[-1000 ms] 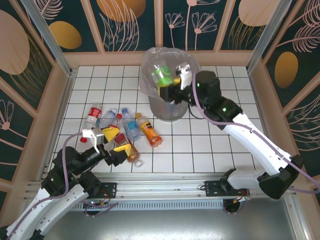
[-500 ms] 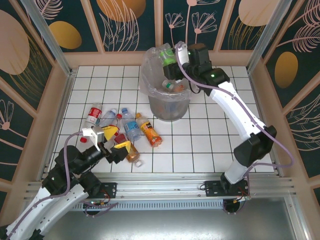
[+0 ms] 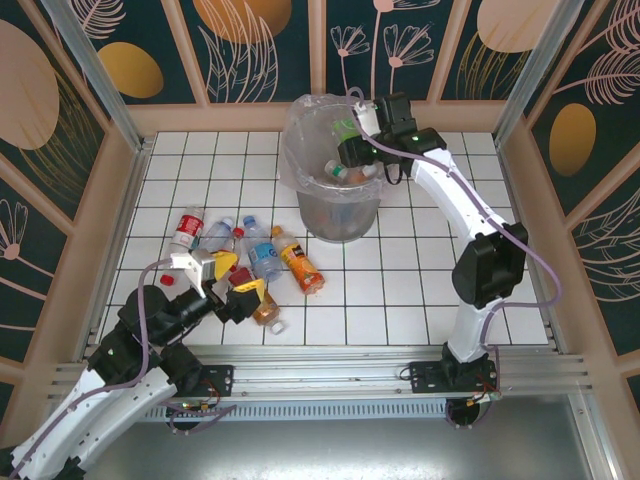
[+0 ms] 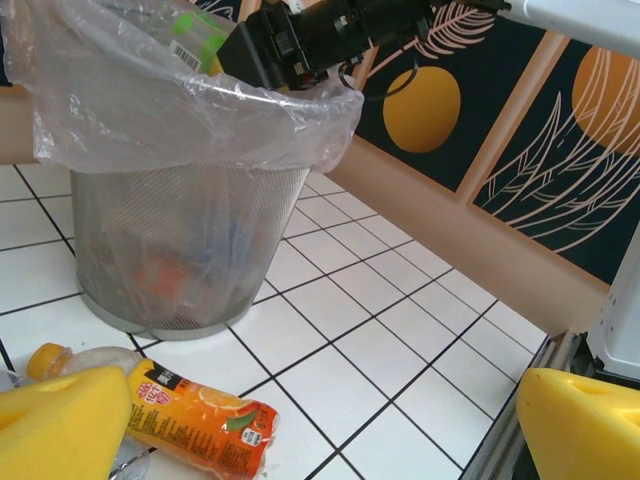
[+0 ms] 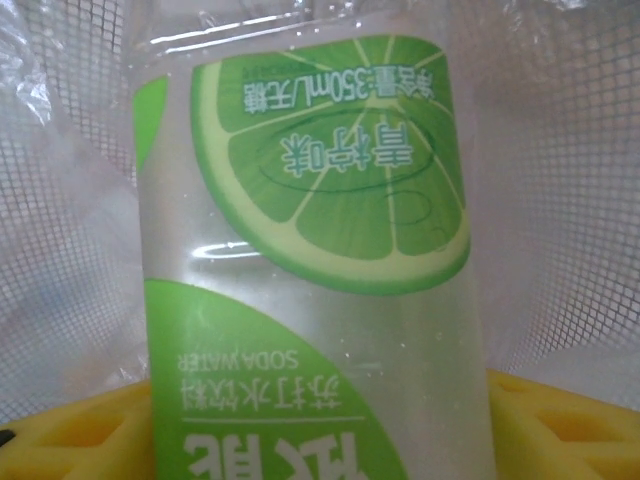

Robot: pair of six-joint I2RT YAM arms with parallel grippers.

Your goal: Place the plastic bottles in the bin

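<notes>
The grey mesh bin (image 3: 340, 212) with its clear bag stands at the back of the tiled table and also appears in the left wrist view (image 4: 190, 250). My right gripper (image 3: 352, 138) reaches over its rim, opening around a green-labelled bottle (image 5: 310, 260) that stands between the yellow pads (image 5: 70, 430) inside the bag. Other bottles lie in the bin. Several plastic bottles lie on the tiles at front left: red-labelled (image 3: 186, 230), blue-labelled (image 3: 262, 256), orange-labelled (image 3: 300, 266) (image 4: 195, 415). My left gripper (image 3: 232, 280) (image 4: 320, 430) hovers open over them, holding nothing.
Wooden walls with dark leaf panels (image 3: 260, 40) fence the table on three sides. A metal rail (image 3: 330, 375) runs along the near edge. White tiles (image 3: 420, 290) stretch to the right of the bottles and in front of the bin.
The right arm swung from the bin's front to above its mouth and lowered the green bottle inside the bag. The left gripper shifted only slightly over the bottles.
</notes>
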